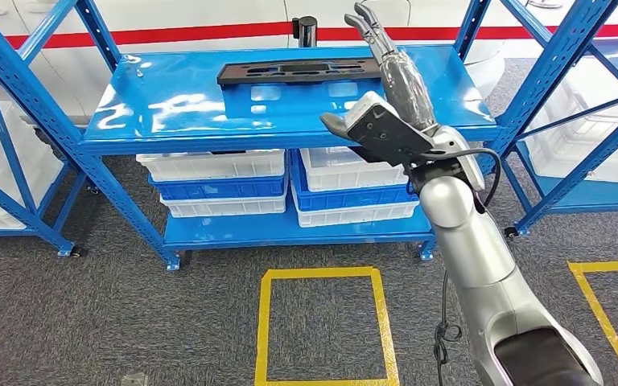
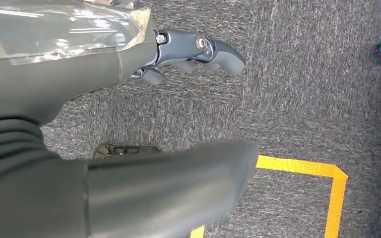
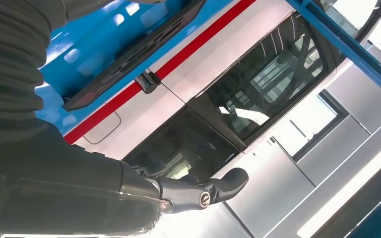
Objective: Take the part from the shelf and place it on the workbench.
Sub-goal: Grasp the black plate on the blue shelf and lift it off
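A long flat black part (image 1: 298, 72) with cut-outs lies on the top of the blue shelf (image 1: 169, 112), toward its back. My right hand (image 1: 386, 56) is raised above the shelf's right side, fingers stretched out and apart, holding nothing, just right of the part's end. The right wrist view has the same black part (image 3: 134, 54) on the blue surface, with the hand's fingers (image 3: 213, 188) extended past it. My left hand (image 2: 198, 49) hangs over grey carpet with its fingers apart and nothing in it.
White and blue bins (image 1: 217, 185) are stacked on the shelf's lower level. More blue racks stand at the left (image 1: 8, 161) and right (image 1: 579, 137). Yellow tape squares (image 1: 322, 322) mark the grey carpet in front. A small black cylinder (image 1: 306, 30) stands behind the shelf.
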You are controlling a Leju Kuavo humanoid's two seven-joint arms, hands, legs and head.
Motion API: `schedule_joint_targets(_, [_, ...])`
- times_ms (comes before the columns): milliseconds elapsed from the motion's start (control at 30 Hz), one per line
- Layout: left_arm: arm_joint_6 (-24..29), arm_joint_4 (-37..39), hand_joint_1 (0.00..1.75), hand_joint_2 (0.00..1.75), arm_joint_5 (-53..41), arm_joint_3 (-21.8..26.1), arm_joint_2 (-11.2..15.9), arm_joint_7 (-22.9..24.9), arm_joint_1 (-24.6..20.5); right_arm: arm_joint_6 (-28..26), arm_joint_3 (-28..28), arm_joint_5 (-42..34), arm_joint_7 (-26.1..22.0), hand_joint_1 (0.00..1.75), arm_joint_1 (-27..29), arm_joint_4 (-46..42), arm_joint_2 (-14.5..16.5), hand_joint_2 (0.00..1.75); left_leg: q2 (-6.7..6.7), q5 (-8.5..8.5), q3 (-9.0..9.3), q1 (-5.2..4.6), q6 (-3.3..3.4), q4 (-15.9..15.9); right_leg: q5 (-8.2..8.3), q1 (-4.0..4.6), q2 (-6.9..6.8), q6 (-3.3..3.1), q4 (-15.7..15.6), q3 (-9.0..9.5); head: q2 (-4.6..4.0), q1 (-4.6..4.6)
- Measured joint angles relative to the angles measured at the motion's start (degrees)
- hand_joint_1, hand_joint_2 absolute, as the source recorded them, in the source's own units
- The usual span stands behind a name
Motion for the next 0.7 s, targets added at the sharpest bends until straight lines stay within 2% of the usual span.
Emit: schedule_joint_targets(700, [0.2,0.3,0.0,0.0,-0.1,-0.2,0.0,0.0,0.0,-0.3,2.5,0.1,0.2,0.0,-1.9,3.5,0.6,1.75,-0.01,0.0,-0.02,-0.03,0.0,0.0,0.01,-0.03,0.0,0.01,0.0,-0.02,0.0,0.0])
